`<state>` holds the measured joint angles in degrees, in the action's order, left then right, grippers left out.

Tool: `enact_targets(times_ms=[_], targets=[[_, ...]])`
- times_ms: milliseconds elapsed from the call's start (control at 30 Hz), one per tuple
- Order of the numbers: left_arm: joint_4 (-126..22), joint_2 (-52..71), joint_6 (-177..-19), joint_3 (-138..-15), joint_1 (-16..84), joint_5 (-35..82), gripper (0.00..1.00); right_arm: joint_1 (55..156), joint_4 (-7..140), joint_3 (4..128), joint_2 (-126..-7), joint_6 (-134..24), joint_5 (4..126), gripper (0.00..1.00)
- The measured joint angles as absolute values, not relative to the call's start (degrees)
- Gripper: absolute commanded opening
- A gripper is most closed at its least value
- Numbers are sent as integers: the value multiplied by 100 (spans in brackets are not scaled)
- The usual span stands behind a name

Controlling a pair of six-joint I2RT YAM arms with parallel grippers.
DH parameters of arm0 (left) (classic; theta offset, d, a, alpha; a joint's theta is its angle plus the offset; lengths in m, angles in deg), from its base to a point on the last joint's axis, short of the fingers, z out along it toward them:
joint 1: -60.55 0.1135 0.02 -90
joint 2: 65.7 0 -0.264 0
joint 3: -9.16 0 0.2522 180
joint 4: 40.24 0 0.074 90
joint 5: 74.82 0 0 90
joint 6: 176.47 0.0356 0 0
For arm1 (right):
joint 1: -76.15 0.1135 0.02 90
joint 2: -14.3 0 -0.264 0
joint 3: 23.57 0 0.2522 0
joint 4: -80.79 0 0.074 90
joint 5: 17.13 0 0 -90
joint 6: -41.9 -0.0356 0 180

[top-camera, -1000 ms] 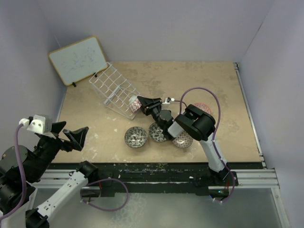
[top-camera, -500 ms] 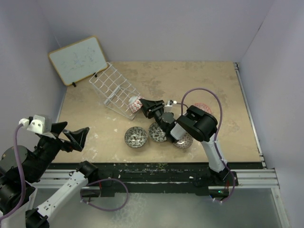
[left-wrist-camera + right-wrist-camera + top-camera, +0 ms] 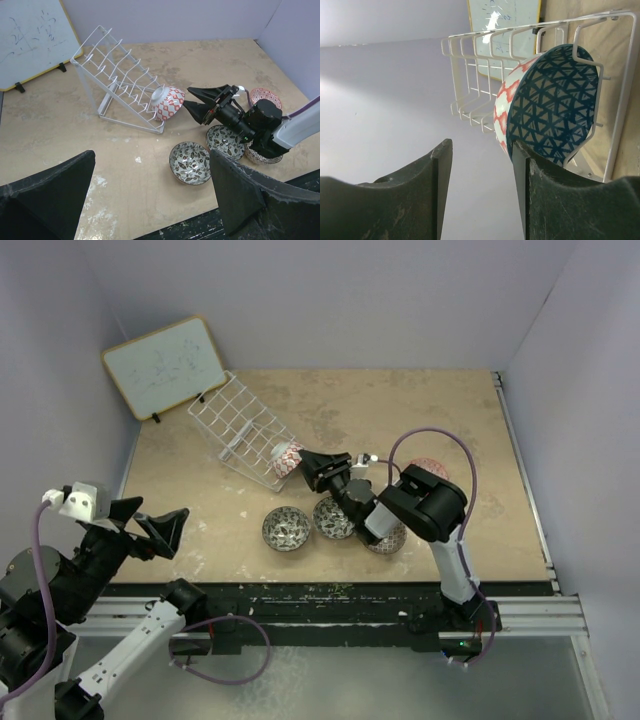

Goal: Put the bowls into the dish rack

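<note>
The white wire dish rack (image 3: 238, 428) lies tilted at the back left. A bowl with a red-white outside and a blue inside (image 3: 288, 458) stands on edge in its near end slot; it also shows in the right wrist view (image 3: 552, 107) and the left wrist view (image 3: 168, 102). My right gripper (image 3: 316, 469) is open and empty just right of this bowl, with its fingertips (image 3: 524, 150) close to the rim. Two dark grey-white bowls (image 3: 286, 528) (image 3: 334, 518), a third bowl (image 3: 386, 536) and a reddish bowl (image 3: 428, 467) sit on the table. My left gripper (image 3: 152, 526) is open and empty, raised at the left.
A wood-framed whiteboard (image 3: 165, 365) leans on the back left wall behind the rack. The right arm (image 3: 420, 505) and its purple cable reach over the bowls on the table. The table's black front edge (image 3: 330, 590) runs below the bowls.
My right gripper has drawn back a little to the right from the bowl in the rack. The bowl stays in the slot. The left arm is still.
</note>
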<state>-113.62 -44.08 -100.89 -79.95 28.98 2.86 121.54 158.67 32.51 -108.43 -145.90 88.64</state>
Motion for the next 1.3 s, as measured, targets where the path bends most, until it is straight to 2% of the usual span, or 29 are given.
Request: enact_targets(times_ms=[700, 1200, 1300], targets=[[-11353, -4469, -10089, -7993, 2898, 284, 99, 12154, 15928, 2696, -10065, -14238, 8986, 52], [-11344, -4467, -10087, -7993, 2898, 286, 99, 12234, 15902, 3542, -10172, -14196, 8265, 52], [-11344, -4467, -10087, -7993, 2898, 286, 99, 12245, 15836, 3494, -9899, -14063, 8210, 60]])
